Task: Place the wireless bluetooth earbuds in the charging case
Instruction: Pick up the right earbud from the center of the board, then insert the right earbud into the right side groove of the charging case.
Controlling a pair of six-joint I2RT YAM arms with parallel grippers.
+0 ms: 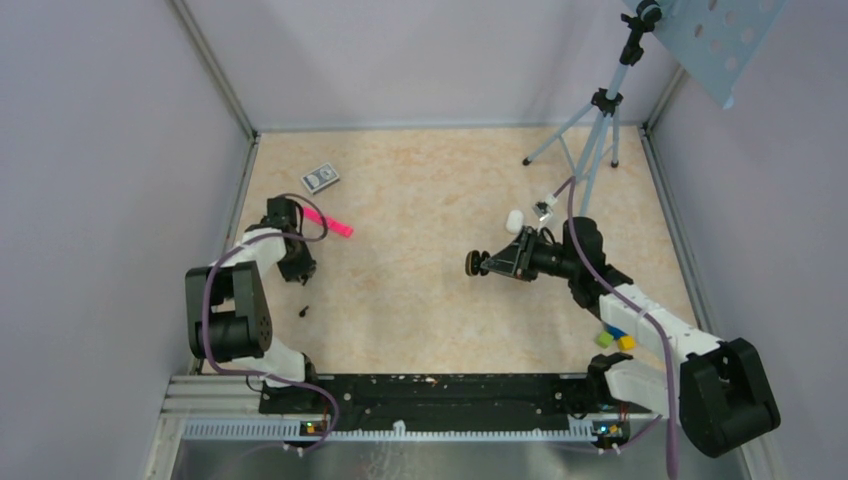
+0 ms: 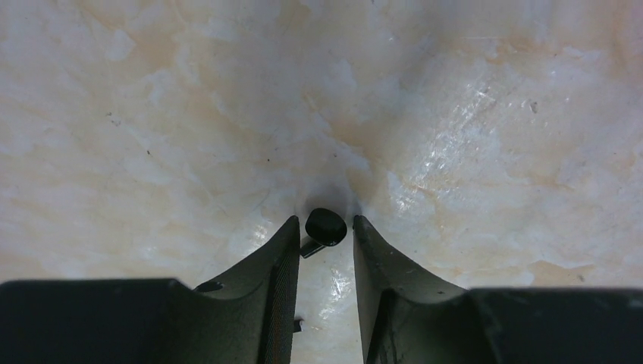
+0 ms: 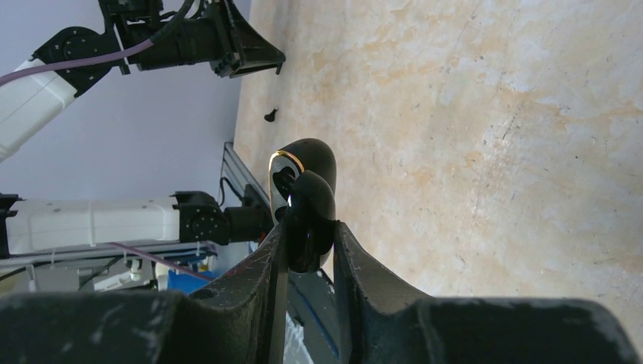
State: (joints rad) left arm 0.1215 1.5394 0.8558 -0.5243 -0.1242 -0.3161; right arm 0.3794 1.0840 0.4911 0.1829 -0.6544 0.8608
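One black earbud (image 2: 326,226) lies inside the left gripper (image 2: 324,225), grasp unclear, left of the charging case (image 3: 303,163) clenched in the right gripper (image 3: 305,227).

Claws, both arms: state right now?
Left claw: nearly shut around a black earbud; grip cannot be told.
Right claw: closed on the open charging case.

Glossy black charging case (image 3: 311,163) is open; a small black earbud (image 2: 326,226) lies outside it.
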